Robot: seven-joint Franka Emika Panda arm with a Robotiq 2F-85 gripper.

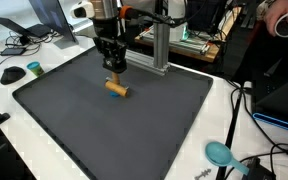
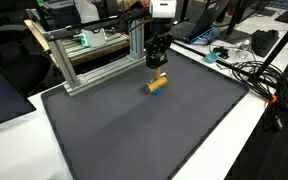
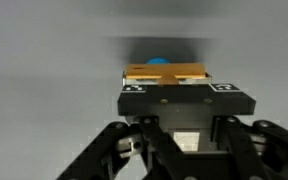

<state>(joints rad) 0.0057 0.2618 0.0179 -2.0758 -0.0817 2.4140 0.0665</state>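
Observation:
A short wooden cylinder (image 1: 117, 88) (image 2: 157, 83) is held up above the dark grey mat (image 1: 104, 130) (image 2: 144, 130), in its back part in both exterior views. My gripper (image 1: 113, 72) (image 2: 158, 68) points straight down onto the cylinder's top, fingers closed on the wooden handle that rises from it. The wrist view shows the black fingers (image 3: 149, 100) close together and the tan cylinder (image 3: 164, 72) lying crosswise just past their tips. A small blue patch (image 3: 158, 61) peeks out behind it. The cylinder hangs clear of the mat.
An aluminium frame (image 1: 159, 45) (image 2: 84, 55) stands right behind the gripper at the mat's back edge. A teal bowl-like thing (image 1: 220, 153) and cables (image 1: 239, 120) lie off one side of the mat. A mouse (image 1: 12, 74) and more cables (image 2: 252, 72) sit on the white table.

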